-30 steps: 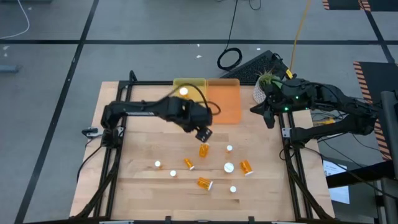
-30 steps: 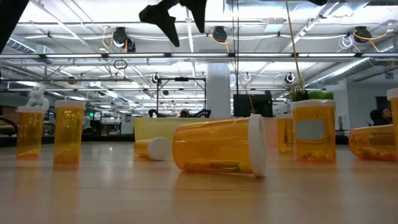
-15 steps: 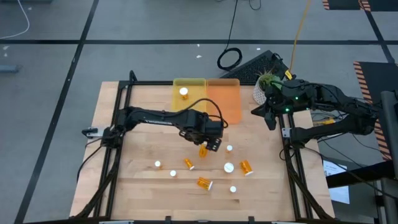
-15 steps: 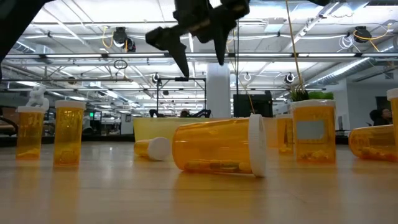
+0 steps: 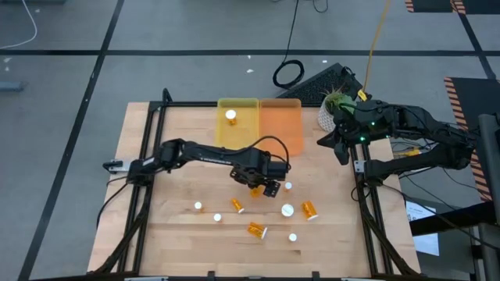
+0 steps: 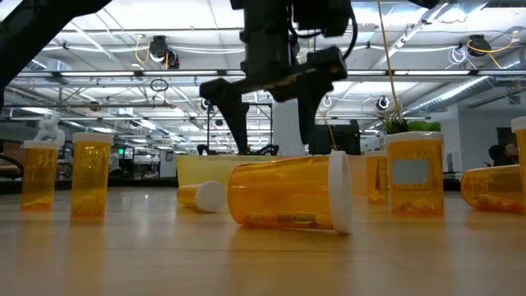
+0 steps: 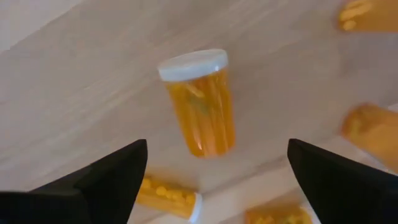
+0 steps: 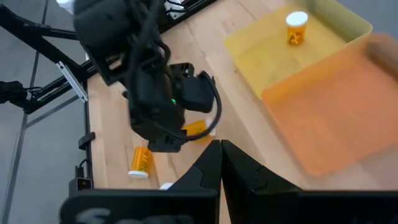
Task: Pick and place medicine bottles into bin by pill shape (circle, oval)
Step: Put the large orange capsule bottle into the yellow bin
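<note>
Moved: the left pincer (image 5: 266,187) has swung from above the yellow tray (image 5: 237,131) toward the middle of the tabletop (image 5: 180,187) and dropped lower; in the low view its dark fingers (image 6: 234,115) now hang just above the bottles, where a second ago they sat near the top edge.

Left pincer state: spread wide, grasping nothing; the left wrist view shows the target bottle (image 7: 200,102) lying between the two fingers, not yet touched.

Target bottle: on its side on the wood, white cap pointing away from the wrist camera, small pills showing through the orange wall. In the high view it is all but hidden under the pincer.

Other bottles: about eight more are spread from 3 to 8 o'clock of the pincer, some upright with only caps showing, some lying down, such as the near lying bottle (image 5: 256,229).

Trays: at 12 o'clock on the tabletop, yellow tray and orange tray (image 5: 285,129) side by side; one placed bottle (image 5: 230,116) stands in the yellow one, the orange one looks bare.

Right pincer (image 8: 221,163): parked off the 2 o'clock corner beside the plant pot (image 5: 328,115), fingers pressed together, idle.

Meaning: one bottle looks sorted; the arm appears lined up for the next pick, needing a further drop and a squeeze.
</note>
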Controlling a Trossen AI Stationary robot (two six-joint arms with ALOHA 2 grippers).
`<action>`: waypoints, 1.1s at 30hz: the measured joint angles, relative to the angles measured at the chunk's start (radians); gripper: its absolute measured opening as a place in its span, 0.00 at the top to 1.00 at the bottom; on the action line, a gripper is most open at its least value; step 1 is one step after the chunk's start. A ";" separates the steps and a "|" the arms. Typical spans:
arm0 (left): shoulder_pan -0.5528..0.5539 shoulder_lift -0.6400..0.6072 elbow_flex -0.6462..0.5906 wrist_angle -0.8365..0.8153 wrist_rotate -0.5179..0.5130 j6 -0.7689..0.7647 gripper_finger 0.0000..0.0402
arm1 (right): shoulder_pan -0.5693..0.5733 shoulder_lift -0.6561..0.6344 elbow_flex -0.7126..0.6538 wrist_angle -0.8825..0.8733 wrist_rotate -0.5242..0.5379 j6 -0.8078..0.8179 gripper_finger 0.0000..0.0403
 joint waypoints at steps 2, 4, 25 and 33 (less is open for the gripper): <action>0.007 0.022 0.000 0.007 0.008 0.008 0.02 | 0.000 0.000 0.000 0.000 0.000 -0.005 1.00; 0.012 0.040 0.000 0.010 0.023 0.017 0.03 | 0.000 0.000 0.000 0.001 0.000 -0.006 1.00; 0.028 0.071 -0.042 0.055 -0.003 0.071 0.41 | 0.000 0.000 0.000 0.008 0.002 -0.029 1.00; 0.027 0.069 -0.090 0.137 0.025 0.105 0.49 | 0.000 0.000 0.000 0.008 0.002 -0.026 1.00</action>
